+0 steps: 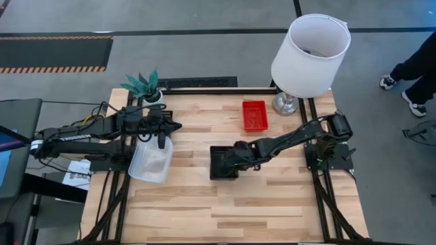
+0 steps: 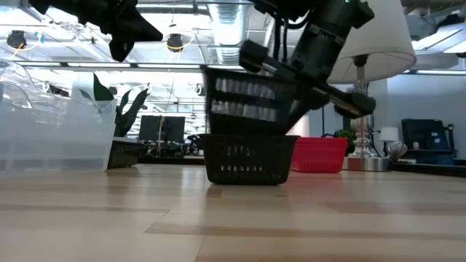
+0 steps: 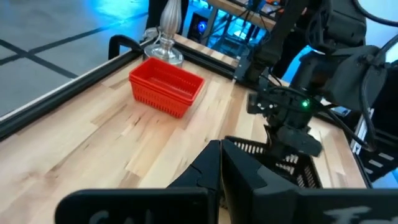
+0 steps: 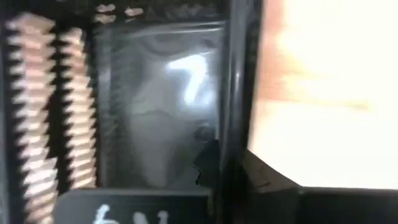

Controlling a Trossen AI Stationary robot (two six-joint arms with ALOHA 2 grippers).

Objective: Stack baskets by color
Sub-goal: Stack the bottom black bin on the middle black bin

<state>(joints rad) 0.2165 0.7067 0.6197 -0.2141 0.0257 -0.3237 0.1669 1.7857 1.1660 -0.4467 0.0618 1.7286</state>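
Two black baskets stand one above the other at the table's middle: the lower black basket (image 2: 251,159) rests on the wood, and the upper black basket (image 2: 247,98) hangs just over it with my right gripper (image 4: 229,171) shut on it. A red basket (image 1: 255,114) sits at the far side, in front of the lamp. A clear basket (image 1: 151,161) lies at the left. My left gripper (image 1: 176,126) hovers shut and empty above the clear basket's far end. My right gripper holds the upper black basket by one side wall (image 4: 234,93), one finger inside the basket and one outside. It comes slanting down from the table's right. The basket hangs a little tilted, with its bottom at the lower basket's rim (image 2: 251,136).
A white lamp (image 1: 310,51) stands at the far right corner and a small green plant (image 1: 144,85) at the far left. Bare wood lies along the near half of the table (image 1: 225,211). A person's legs (image 1: 412,75) show beyond the right edge.
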